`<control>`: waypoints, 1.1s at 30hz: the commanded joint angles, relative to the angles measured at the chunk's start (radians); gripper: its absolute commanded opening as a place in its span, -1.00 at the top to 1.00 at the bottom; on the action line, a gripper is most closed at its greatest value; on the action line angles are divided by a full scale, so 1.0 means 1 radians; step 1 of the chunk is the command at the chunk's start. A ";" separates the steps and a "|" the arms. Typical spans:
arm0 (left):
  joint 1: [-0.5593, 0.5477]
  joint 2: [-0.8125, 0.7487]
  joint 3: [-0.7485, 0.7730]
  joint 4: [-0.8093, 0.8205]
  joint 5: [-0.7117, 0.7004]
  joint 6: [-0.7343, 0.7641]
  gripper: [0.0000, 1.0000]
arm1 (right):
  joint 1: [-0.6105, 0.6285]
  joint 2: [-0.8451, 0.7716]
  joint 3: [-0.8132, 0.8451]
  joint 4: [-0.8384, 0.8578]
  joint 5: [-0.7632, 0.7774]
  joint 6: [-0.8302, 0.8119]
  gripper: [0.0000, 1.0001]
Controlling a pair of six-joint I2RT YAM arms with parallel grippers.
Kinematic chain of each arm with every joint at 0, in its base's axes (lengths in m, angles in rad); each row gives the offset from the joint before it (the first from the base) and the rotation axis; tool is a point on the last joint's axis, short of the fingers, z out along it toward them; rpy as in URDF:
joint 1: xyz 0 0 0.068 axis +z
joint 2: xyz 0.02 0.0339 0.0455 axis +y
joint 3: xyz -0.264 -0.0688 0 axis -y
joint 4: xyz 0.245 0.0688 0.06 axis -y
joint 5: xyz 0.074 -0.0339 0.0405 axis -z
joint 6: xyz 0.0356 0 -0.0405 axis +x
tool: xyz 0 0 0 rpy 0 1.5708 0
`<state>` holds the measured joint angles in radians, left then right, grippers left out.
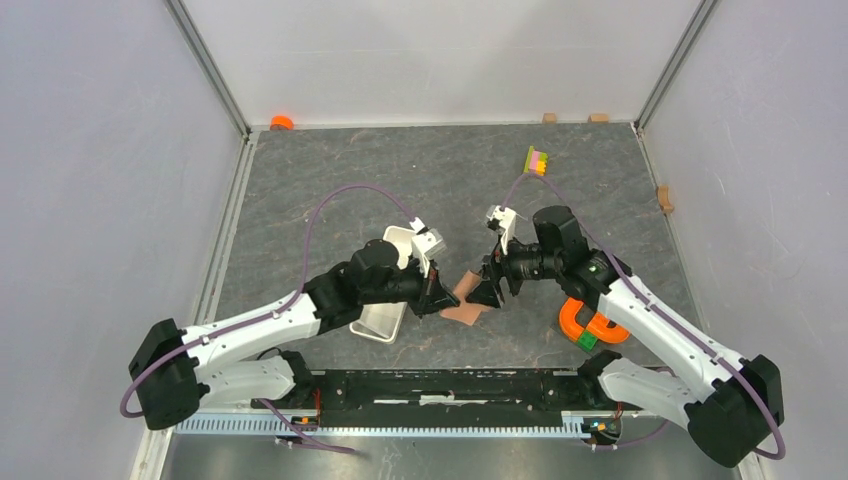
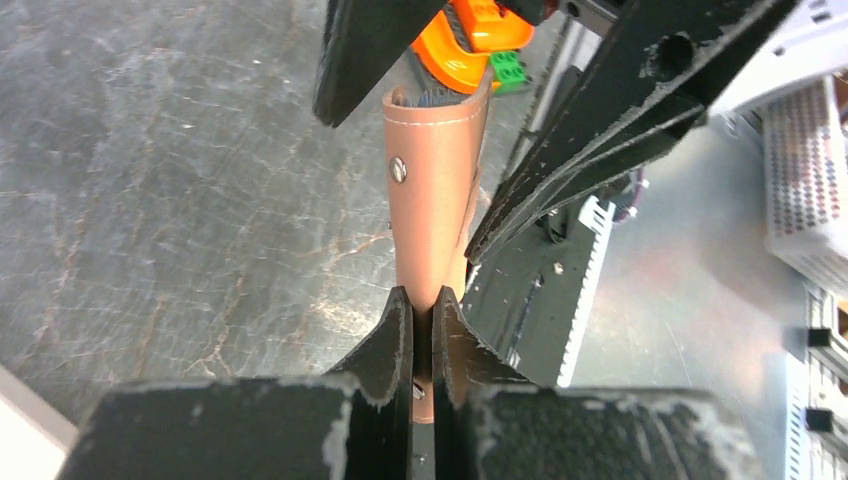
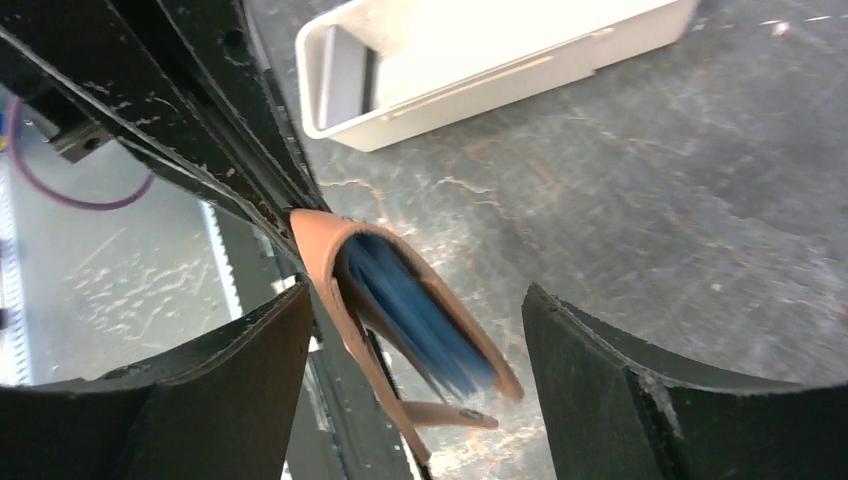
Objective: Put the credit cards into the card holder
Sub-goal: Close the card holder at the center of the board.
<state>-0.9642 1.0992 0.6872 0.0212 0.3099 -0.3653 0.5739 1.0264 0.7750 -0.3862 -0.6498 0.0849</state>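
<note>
The left gripper (image 2: 421,305) clamps the reddish-brown leather card holder (image 2: 432,170), which sits between the right gripper's (image 3: 410,300) wide-open fingers, blurred blue cards (image 3: 415,315) seemingly tucked inside.

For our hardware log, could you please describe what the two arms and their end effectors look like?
The left arm and right arm have white link shells and black joints, each trailing a purple cable. The right arm shows a green light. The left end effector and right end effector each have two black, tapered fingers with scuffed, whitish edges.
</note>
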 commanded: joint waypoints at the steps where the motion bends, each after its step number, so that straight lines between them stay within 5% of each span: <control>1: 0.002 -0.025 -0.005 0.032 0.153 0.062 0.96 | -0.003 -0.003 -0.025 0.077 -0.192 0.020 -0.41; 3: 0.002 -0.029 -0.001 0.027 0.152 0.061 0.94 | -0.003 -0.008 -0.047 0.131 -0.213 0.057 0.03; 5: 0.002 -0.034 0.007 -0.007 0.100 0.068 0.64 | -0.003 -0.010 -0.046 0.126 -0.163 0.046 0.56; 7: 0.005 -0.043 0.023 -0.077 -0.038 0.046 -0.43 | 0.002 -0.016 -0.033 0.073 0.010 -0.003 1.00; 9: 0.021 -0.065 0.026 -0.105 -0.139 0.007 -0.98 | 0.037 -0.032 -0.036 0.051 0.277 -0.064 1.00; 13: 0.061 -0.147 0.012 -0.103 -0.258 -0.104 -1.00 | 0.220 -0.048 -0.096 0.142 0.828 -0.109 1.00; 15: 0.076 -0.180 0.014 -0.127 -0.334 -0.188 -1.00 | 0.276 -0.053 -0.162 0.248 0.959 -0.113 1.00; 25: 0.126 -0.288 -0.054 -0.231 -0.474 -0.495 -1.00 | 0.640 0.044 -0.386 0.660 1.435 -0.299 1.00; 32: 0.128 -0.205 -0.022 -0.314 -0.431 -0.518 -0.88 | 0.869 0.199 -0.349 0.595 1.637 -0.283 0.99; 33: 0.128 -0.195 -0.027 -0.312 -0.429 -0.528 -0.87 | 0.884 0.201 -0.340 0.574 1.624 -0.259 0.83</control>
<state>-0.8391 0.8570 0.6422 -0.2504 -0.1246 -0.8261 1.3849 1.1961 0.3885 0.1787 0.8421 -0.2008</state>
